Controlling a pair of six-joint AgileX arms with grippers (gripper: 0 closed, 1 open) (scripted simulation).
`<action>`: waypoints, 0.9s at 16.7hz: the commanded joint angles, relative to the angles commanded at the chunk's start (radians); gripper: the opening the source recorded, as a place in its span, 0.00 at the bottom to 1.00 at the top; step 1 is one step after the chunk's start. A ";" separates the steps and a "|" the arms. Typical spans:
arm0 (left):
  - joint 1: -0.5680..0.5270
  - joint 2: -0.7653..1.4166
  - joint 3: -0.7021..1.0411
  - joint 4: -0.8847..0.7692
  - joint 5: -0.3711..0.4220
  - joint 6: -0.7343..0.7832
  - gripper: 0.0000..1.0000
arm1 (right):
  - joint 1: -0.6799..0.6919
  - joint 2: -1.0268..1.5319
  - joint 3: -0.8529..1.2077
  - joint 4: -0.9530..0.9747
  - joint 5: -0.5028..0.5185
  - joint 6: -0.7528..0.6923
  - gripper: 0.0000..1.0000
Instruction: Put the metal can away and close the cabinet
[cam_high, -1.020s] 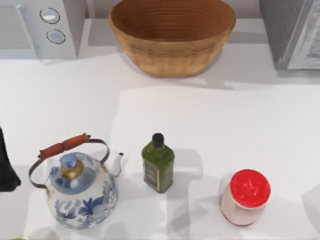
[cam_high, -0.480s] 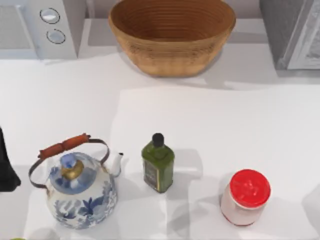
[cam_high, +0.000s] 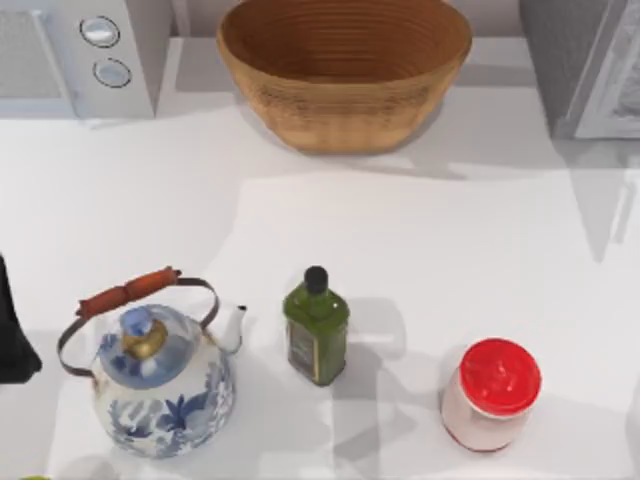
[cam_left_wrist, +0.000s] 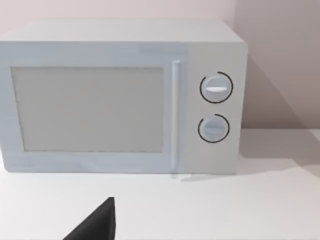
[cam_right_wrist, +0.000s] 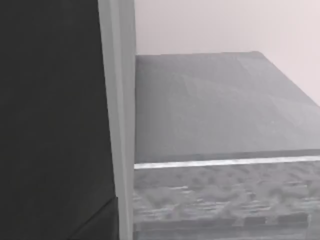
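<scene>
— Shadow's shifted far right of the kettle. Anything else?
— No. Left gripper sits left of the kettle. The red-lidded can stands right of it. Right gripper faces the cabinet, further right. Clenched or released, can't tell.

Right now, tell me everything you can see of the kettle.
The kettle stands upright on the white table, near the top view's lower left. Its round body looks like glazed ceramic, white with blue floral painting. The lid has a blue knob with a gold collar. A thin metal bail handle with a reddish-brown grip arches over it, and a small white spout points toward the green bottle, apart from it.
</scene>
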 joint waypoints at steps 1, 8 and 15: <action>0.000 0.000 0.000 0.000 0.000 0.000 1.00 | 0.091 -0.003 0.001 -0.002 0.088 0.000 1.00; 0.000 0.000 0.000 0.000 0.000 0.000 1.00 | 0.678 -0.048 -0.014 -0.007 0.669 0.016 1.00; 0.000 0.000 0.000 0.000 0.000 0.000 1.00 | 0.898 -0.079 -0.027 -0.002 0.889 0.016 1.00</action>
